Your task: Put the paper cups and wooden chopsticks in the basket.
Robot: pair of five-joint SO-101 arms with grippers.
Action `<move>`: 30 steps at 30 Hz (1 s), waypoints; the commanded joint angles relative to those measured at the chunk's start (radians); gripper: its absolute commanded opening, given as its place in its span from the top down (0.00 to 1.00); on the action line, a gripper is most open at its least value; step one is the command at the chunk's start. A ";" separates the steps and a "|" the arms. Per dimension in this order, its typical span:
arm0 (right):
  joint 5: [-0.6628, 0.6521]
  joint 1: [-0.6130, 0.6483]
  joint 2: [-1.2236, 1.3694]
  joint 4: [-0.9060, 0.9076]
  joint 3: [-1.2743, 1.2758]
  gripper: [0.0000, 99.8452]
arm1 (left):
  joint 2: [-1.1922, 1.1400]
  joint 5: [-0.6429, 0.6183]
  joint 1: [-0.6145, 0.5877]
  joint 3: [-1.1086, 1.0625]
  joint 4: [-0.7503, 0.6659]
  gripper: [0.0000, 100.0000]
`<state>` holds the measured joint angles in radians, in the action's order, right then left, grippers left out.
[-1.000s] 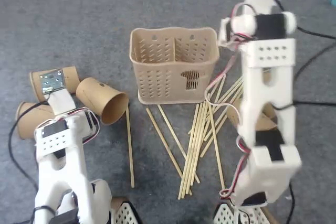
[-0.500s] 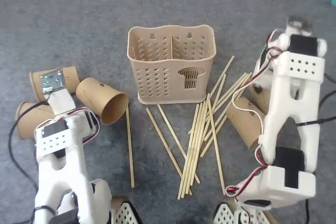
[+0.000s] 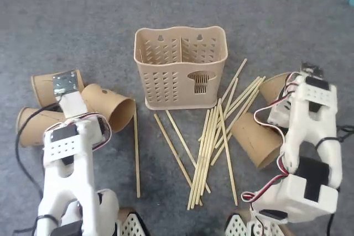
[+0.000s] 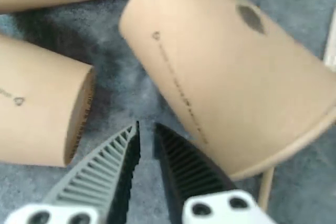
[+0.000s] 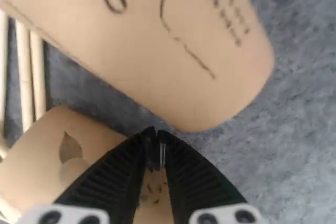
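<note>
— Overhead first. What is on the list?

— Item: one basket (image 3: 181,67), tan, two compartments, upright at the far middle of the grey carpet (image 3: 83,26). Item: chopsticks (image 3: 213,136), a loose fan lying flat on the carpet, just near and right of the basket. Item: one lone chopstick (image 3: 136,153), flat, left of the fan. Item: three left cups (image 3: 108,104), all on their sides, clustered at the left with the left arm (image 3: 69,147) hanging over them. Item: two right cups (image 3: 257,139), also on their sides, beside the right arm (image 3: 307,120) and close to the fan's right edge.

— And the left wrist camera?

— Left gripper (image 4: 146,129): fingers a narrow slit apart with nothing between them. The tips hang over bare carpet in the gap between two of the left cups. One cup lies just beside a finger, and a chopstick end shows by its rim.

— Right wrist camera?

— Right gripper (image 5: 152,140): fingers pressed together, holding nothing. The tips sit at the edge of one of the right cups; the other lies just beyond a strip of carpet. Chopsticks run alongside both.
</note>
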<state>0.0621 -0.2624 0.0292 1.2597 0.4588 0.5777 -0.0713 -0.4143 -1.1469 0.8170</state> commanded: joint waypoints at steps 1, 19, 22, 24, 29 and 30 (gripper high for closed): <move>-0.055 -0.015 -0.136 -0.064 0.063 0.99 | 0.038 -0.012 0.089 0.148 0.135 0.99; -0.143 -0.067 -1.107 -0.239 0.763 0.99 | 0.029 -0.219 0.667 0.355 0.150 0.99; -0.141 -0.073 -1.135 -0.260 0.789 0.99 | 0.029 -0.219 0.684 0.305 0.072 0.99; -0.140 -0.070 -1.135 -0.260 0.790 0.99 | 0.028 -0.219 0.686 0.269 0.028 0.99; -0.140 -0.068 -1.135 -0.260 0.792 0.99 | 0.028 -0.221 0.686 0.173 -0.107 0.99; -0.140 -0.068 -1.135 -0.260 0.792 0.99 | 0.028 -0.221 0.686 0.150 -0.147 0.99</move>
<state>-0.0698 -0.3207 -1.0787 1.0173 1.2566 0.5808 -0.2846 0.2624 -0.9505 0.7986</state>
